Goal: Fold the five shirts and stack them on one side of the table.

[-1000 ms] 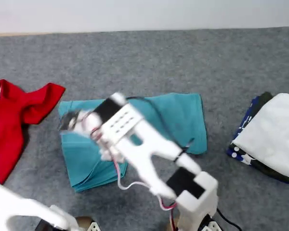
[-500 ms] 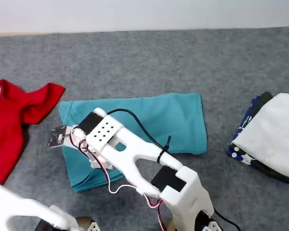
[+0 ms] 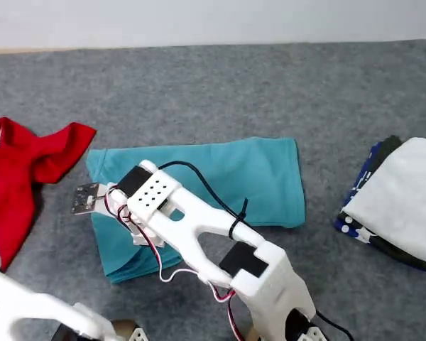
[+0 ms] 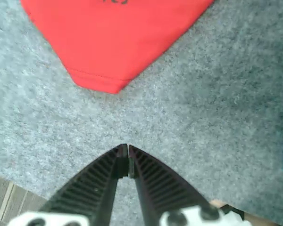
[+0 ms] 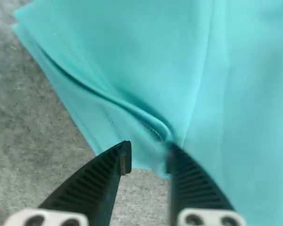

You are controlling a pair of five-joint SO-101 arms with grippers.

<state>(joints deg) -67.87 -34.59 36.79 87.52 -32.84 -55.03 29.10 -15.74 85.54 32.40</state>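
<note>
Right tool [image 5: 148,157] is held parted, gripping nothing, at the layered edge of the half-folded teal fabric shirt [image 3: 227,174] laid on the grey felt desk [image 3: 199,85]. Left tool [image 4: 128,162] is clenched empty near the crumpled red shirt [image 4: 113,37]. If only the top layer is pinched, the fold could be dragged askew.

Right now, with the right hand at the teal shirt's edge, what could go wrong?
The right hand stands open over a bunched, layered edge of the teal shirt; closing there may catch only some layers and pull the fold apart. The red shirt lies close to that corner, so dragging the teal cloth that way might snag its sleeve.
</note>
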